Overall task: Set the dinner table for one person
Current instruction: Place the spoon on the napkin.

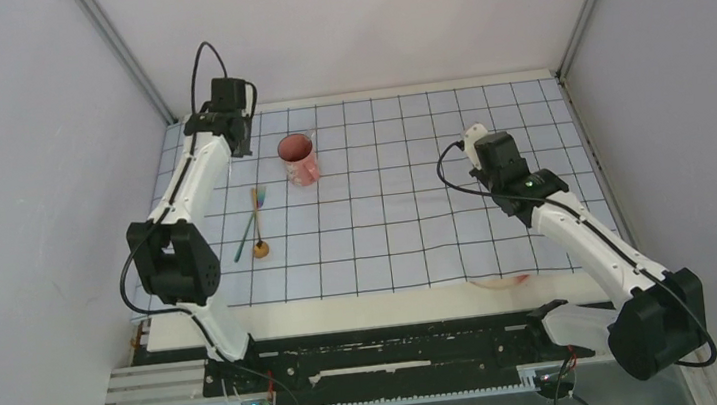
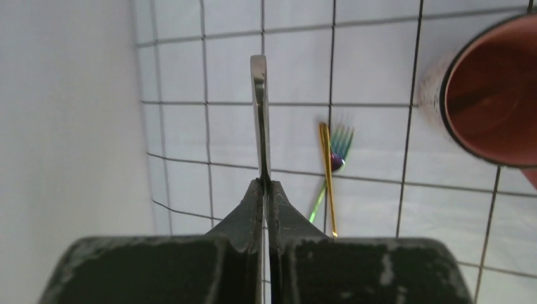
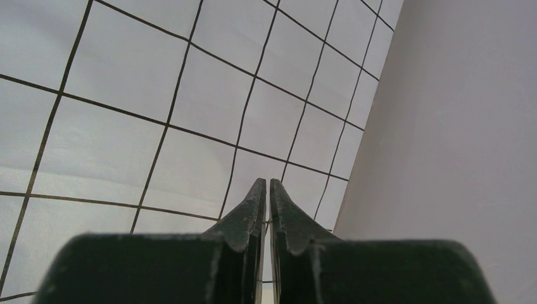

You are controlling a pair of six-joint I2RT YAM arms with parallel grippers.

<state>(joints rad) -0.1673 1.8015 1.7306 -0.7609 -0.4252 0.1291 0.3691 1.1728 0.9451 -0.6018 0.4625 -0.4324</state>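
The left gripper [image 2: 265,185] is clamped on a thin silver piece of cutlery [image 2: 258,114] above the checked cloth [image 1: 414,197] near a pink cup [image 1: 299,158], the right gripper [image 3: 266,185] is closed on nothing, and the cream table [image 1: 366,309] lies beneath the cloth, bare along its near edge.

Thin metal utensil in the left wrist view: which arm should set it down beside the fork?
Left. The left gripper clamps the utensil near the fork; the right gripper is empty, far across the cloth.
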